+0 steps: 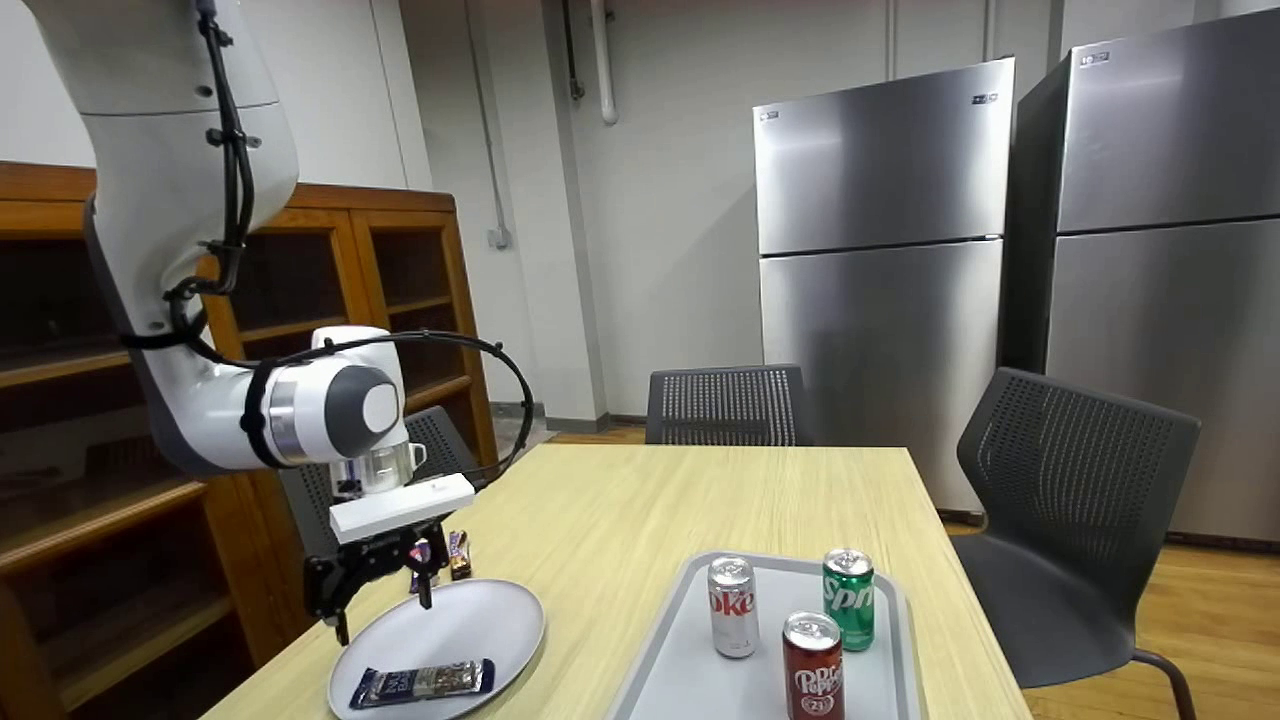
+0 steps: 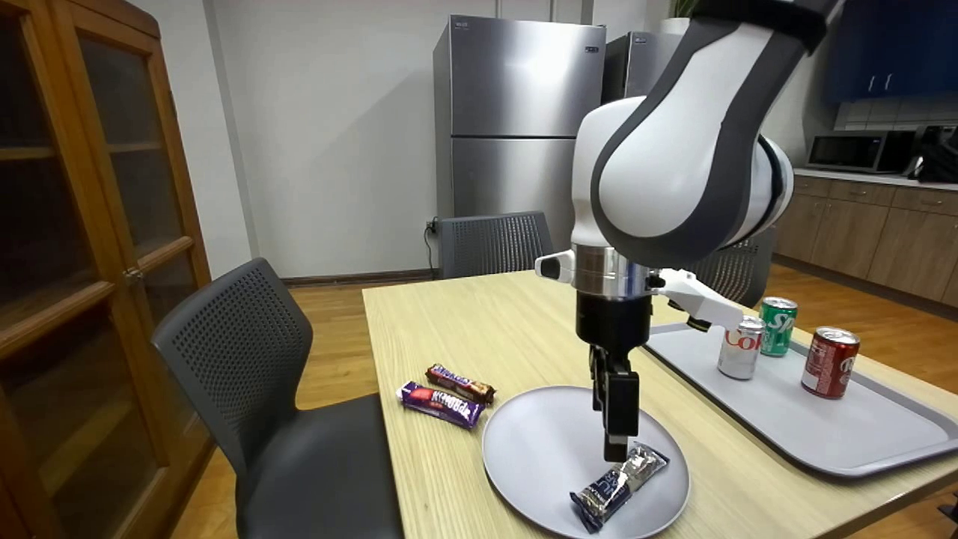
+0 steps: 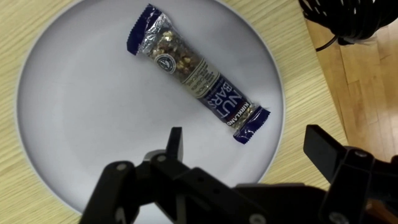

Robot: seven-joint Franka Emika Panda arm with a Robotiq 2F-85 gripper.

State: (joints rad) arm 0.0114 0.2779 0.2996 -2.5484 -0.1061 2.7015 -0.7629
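Nut bar (image 2: 621,486) lies on near part of plate (image 2: 539,449). Hand (image 1: 384,618) hangs above, spread, empty. We see one fingertip (image 3: 321,152) past plate's rim in wrist view: lowering there could catch rim, tip plate. Slick-looking bar could slip if pinched at end.

Nut bar (image 3: 198,77) partly illegible, tray (image 1: 700,690) cropped

A gap parts plate (image 2: 535,457) from tray (image 2: 883,423), where cans (image 2: 829,364) obstruct.
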